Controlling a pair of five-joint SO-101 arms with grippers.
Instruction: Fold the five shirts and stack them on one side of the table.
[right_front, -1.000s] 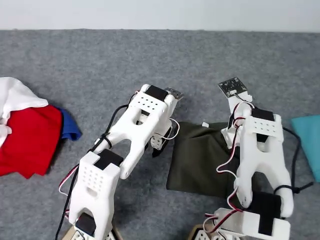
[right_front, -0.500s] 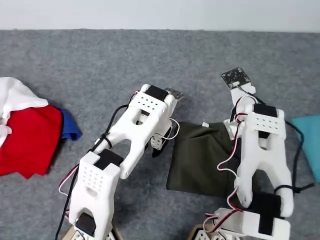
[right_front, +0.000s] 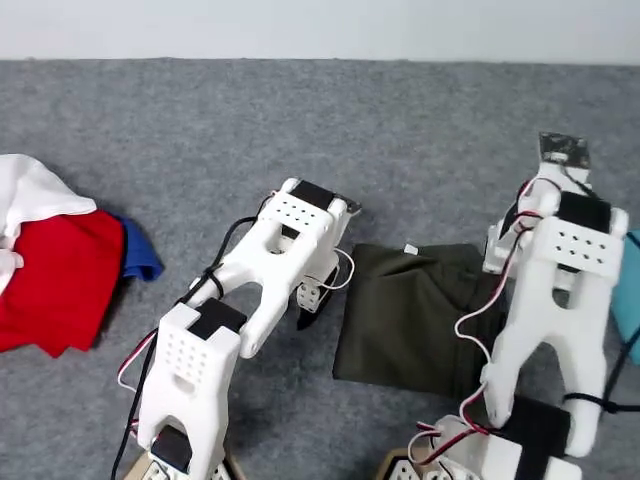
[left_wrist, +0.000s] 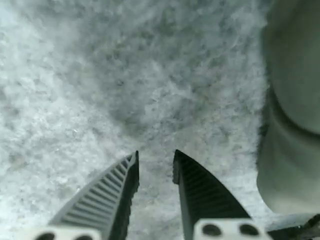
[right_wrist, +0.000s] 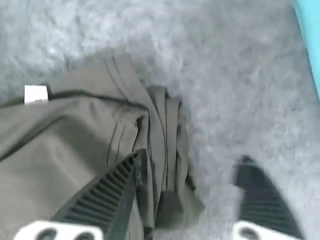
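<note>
The left arm (right_front: 265, 265) bends up from the bottom of the high view toward the middle. Its pincer (left_wrist: 155, 162) points down at the grey counter (right_front: 200, 130), just beside the left edge of the dark green shirt (right_front: 400, 310). Its two fingers are a little apart, with nothing between them. The right arm (right_front: 550, 290) stands at the lower right, over the right edge of the same shirt. Its pincer (right_wrist: 191, 165) is spread wide and holds nothing. One finger hangs over the bunched cloth and the other over bare counter. The green shirt lies folded in the lower middle. A teal shirt (right_front: 630, 320) peeks out at the right edge. A red shirt (right_front: 55, 280), a white shirt (right_front: 30, 190) and a blue shirt (right_front: 138, 252) lie together at the left edge.
</note>
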